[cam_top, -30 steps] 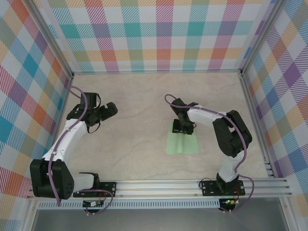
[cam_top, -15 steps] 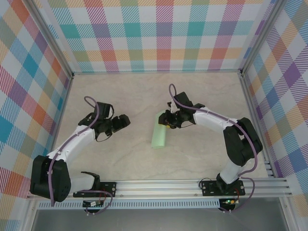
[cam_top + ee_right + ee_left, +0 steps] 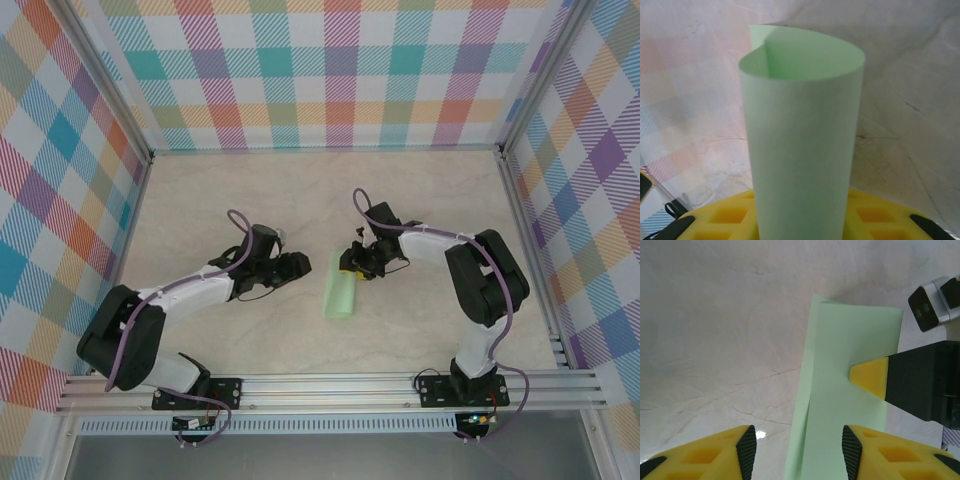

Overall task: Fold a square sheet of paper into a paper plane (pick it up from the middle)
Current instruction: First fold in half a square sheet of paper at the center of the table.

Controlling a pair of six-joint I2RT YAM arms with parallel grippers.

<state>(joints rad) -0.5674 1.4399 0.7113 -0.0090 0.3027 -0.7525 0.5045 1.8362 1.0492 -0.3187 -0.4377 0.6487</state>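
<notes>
Mint-green square sheet of paper (image 3: 341, 288) isn't flat any more. A second ago it lay spread on the table (image 3: 250, 190), right of centre, under the right gripper (image 3: 358, 262). Now it's doubled into a narrow loose loop and has shifted left to about mid-table.

The right gripper is pinching it near one end. On the right wrist cam the paper rises from between the yellow pads (image 3: 720, 217) as an open curl with no crease. I can't tell whether the free end rests on the table or hangs just off it.

The left gripper (image 3: 297, 264) has swung in from the far left and now sits just beside the loop, nose toward it. Its claw was wide a second ago and is narrower now, but the jaws are parted with nothing between them. On its wrist cam the loop's long edge lies just ahead of the gap, and the right arm's yellow fingertip (image 3: 869, 379) shows on the paper's far side.

My read: the middle pick-up is done and this is the two-handed setup for the first centre fold. On the left wrist cam one layer peeks slightly past the other, so I'd check edge alignment before anything presses down. Nothing is creased yet, so it's early in the task.
</notes>
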